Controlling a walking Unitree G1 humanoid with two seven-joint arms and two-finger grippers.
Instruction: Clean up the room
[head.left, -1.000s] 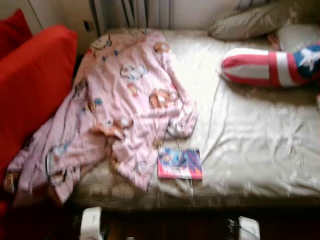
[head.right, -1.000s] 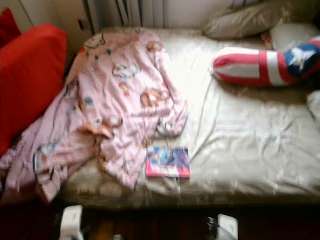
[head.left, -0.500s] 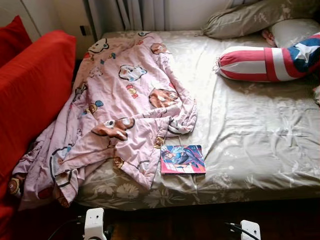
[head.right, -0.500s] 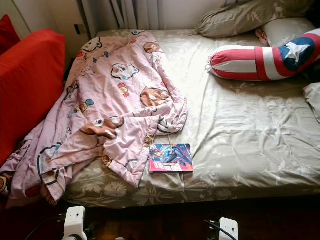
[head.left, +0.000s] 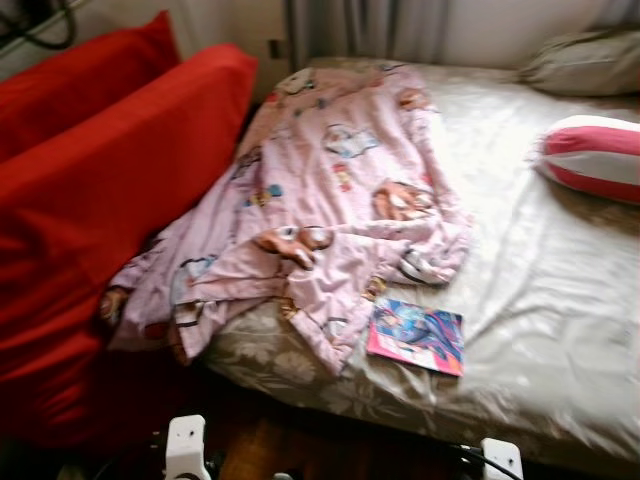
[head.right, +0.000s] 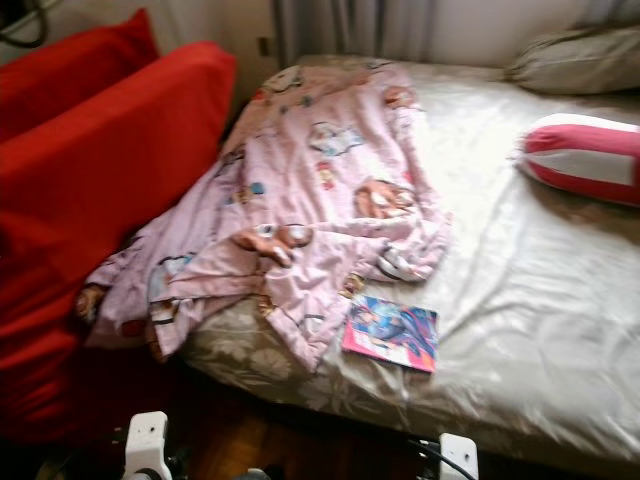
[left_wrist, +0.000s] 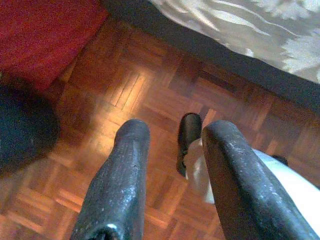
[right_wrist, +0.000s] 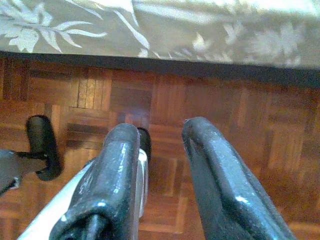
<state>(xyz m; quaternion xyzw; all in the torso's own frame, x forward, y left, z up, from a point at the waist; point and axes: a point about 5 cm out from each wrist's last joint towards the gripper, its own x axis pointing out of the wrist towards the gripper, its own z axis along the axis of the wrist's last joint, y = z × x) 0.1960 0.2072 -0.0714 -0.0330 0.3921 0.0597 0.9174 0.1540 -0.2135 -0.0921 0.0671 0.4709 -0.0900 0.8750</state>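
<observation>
Blanket (head.left: 340, 190): pink, cartoon print, rumpled across the bed (head.left: 560, 330), running from 12 o'clock down to 8 o'clock, its lower corner spilling off the edge against the red sofa (head.left: 110, 180). Likely soft, light and limp; best pinched at a raised fold or the hanging corner.

Book (head.left: 415, 336): thin, glossy cover, flat near the bed's front edge at 5 o'clock of the blanket, just touching its hem. Probably stiff, slippery; take by an edge.

Striped pillow (head.left: 595, 158): at 2 o'clock.

Left gripper (left_wrist: 170, 180), right gripper (right_wrist: 157, 170): both hang over wooden floor (left_wrist: 130, 90), fingers parted, empty.
</observation>
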